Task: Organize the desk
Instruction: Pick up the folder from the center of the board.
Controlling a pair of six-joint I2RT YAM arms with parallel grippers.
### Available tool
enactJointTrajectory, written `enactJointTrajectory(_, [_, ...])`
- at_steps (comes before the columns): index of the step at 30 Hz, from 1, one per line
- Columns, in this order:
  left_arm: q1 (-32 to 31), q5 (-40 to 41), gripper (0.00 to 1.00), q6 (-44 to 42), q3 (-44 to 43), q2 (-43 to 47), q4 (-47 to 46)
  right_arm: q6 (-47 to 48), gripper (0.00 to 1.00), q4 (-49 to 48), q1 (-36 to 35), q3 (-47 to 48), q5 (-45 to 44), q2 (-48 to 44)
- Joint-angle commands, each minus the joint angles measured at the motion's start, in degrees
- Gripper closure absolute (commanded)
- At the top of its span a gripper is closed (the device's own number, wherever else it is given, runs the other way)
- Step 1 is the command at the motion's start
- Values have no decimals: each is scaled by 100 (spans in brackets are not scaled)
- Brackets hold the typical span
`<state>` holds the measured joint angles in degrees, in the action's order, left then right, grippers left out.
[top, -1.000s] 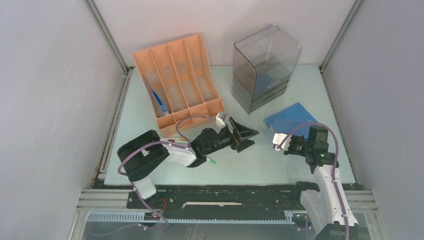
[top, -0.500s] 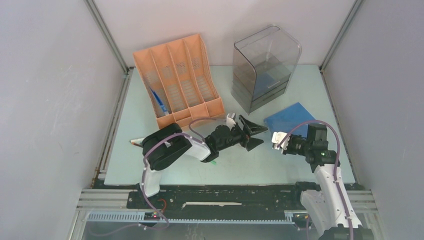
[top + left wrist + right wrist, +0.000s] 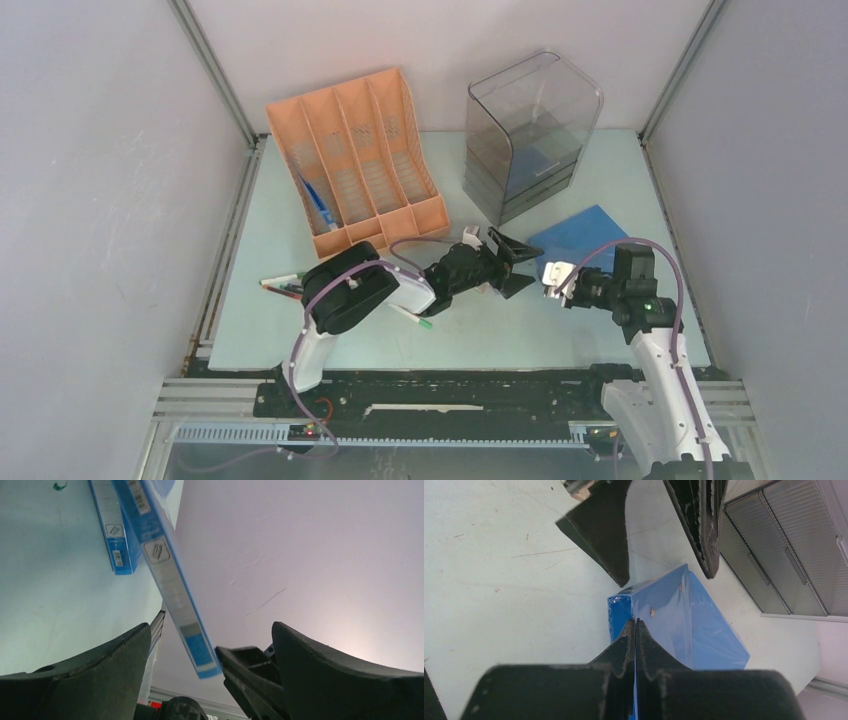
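Currently I am on the filing step: right gripper (image 3: 635,625) clamped on a corner of the blue folder (image 3: 684,615), tilting it off the tabletop (image 3: 265,235) beneath both arms — left gripper (image 3: 530,267), jaws apart, faces it. Next, probably: close left on the folder edge, then release right.

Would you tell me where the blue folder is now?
Top view: the blue folder is held up right of centre above the desk, before the clear drawer unit, its near edge in the right gripper.
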<state>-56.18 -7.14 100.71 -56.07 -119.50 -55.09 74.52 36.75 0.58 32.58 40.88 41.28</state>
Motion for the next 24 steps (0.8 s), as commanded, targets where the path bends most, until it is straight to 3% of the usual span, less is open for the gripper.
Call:
enactJointTrajectory(1, [20,99,6,187,-392,-240,277,-99,100,270,-40,290,358,-98])
enactJointTrajectory(3, [20,95,7,252,-469,-326,288,-55,100,384,-41,314,441,-105])
enactJointTrajectory(10, [20,98,25,264,-636,-422,288,371,100,987,-44,454,857,-131])
enactJointTrajectory(16, [20,96,58,146,-506,-255,138,834,100,1625,-204,579,1215,-187])
enactJointTrajectory(21, [9,55,76,-36,-280,-63,-233,829,100,1987,-212,774,1312,-262])
enactJointTrajectory(24, [11,48,96,-207,-54,110,-625,792,100,2331,-212,947,1384,-335])
